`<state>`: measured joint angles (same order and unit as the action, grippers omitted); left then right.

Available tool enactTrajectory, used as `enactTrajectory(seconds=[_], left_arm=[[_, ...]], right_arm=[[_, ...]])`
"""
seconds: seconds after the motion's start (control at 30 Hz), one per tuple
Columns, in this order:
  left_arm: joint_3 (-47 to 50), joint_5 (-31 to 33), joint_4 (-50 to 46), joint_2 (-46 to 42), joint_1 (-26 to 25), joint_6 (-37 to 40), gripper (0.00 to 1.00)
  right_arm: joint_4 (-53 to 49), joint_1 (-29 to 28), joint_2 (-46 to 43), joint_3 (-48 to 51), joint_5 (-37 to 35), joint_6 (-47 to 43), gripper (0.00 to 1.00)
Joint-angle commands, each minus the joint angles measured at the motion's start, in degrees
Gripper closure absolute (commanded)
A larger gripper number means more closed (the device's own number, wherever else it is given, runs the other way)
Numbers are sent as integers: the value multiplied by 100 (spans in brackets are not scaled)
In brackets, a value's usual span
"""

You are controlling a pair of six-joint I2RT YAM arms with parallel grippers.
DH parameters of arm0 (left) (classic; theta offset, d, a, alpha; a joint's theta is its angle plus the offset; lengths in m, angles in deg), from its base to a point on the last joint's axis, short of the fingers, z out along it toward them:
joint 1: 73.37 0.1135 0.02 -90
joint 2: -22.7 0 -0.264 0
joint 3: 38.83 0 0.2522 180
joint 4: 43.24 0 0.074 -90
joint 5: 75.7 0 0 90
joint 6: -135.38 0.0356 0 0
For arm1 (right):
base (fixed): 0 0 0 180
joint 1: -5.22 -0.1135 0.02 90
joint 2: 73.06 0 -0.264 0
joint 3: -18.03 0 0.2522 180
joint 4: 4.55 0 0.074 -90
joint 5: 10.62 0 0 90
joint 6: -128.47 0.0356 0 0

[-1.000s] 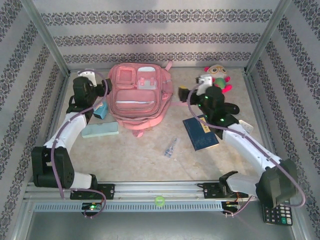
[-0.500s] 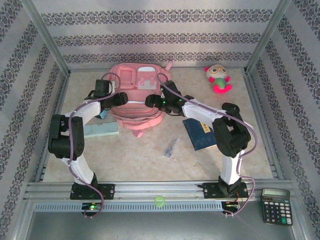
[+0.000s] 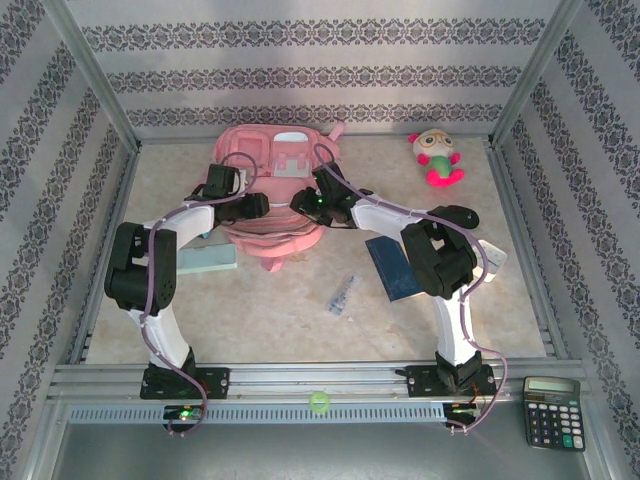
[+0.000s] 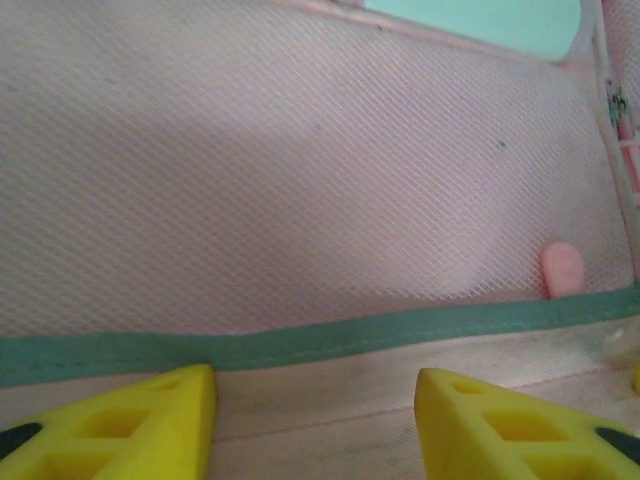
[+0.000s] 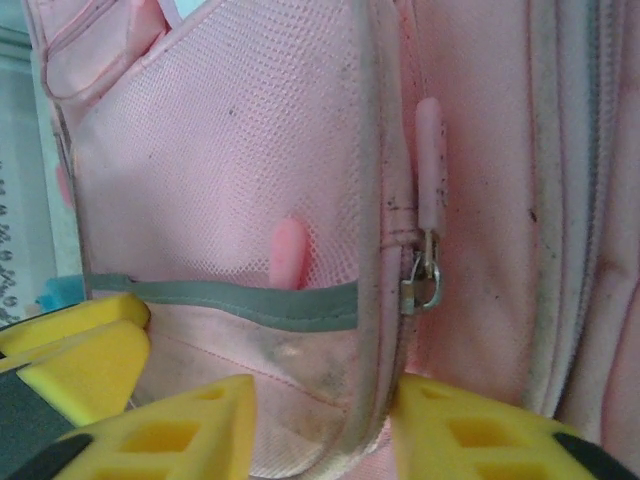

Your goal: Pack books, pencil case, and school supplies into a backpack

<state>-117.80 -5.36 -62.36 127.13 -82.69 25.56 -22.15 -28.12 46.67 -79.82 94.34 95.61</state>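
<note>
Seen from above, both arms reach onto the backpack [image 3: 275, 242] at the table's far middle. The left gripper [image 3: 258, 206] and right gripper [image 3: 297, 203] nearly meet on its front, and the book [image 3: 388, 268] lies unpacked beside the right arm.

At the left wrist, the fingers stand apart over the mesh pocket.

At the right wrist, the fingers stand apart around a seam fold under the zip pull [image 5: 430, 150].

I'd judge they are opening the bag. Next, that zip needs drawing while the bag is held steady.
</note>
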Motion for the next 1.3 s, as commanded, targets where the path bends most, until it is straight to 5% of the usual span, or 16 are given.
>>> enactTrajectory(seconds=[0.0, 0.47, 0.6, 0.77, 0.87, 1.07, 1.27], left_arm=[[285, -31, -81, 19, -275, -163, 46], [1954, 50, 368, -994, -1412, -913, 48], [1917, 289, 184, -1535, -1701, -590, 46], [1516, 737, -10, -2327, -1783, 640, 38], [1376, 604, 175, -2514, -1777, 2094, 33], [1284, -271, 122, -2144, -1788, 5408, 32], [775, -174, -245, -1213, -1824, 6685, 30]], right_arm=[[225, 38, -142, 302, -11, 4, 67], [311, 192, -1783, 2567, -13, -258, 67], [333, 197, -2606, 3030, -158, -527, 61], [142, 348, -3721, 3152, -326, -1068, 47], [153, 584, -4245, 3323, -276, -1314, 45], [407, 963, -4967, 3898, -100, -1843, 43], [695, 1016, -5437, 4383, -200, -2014, 43]])
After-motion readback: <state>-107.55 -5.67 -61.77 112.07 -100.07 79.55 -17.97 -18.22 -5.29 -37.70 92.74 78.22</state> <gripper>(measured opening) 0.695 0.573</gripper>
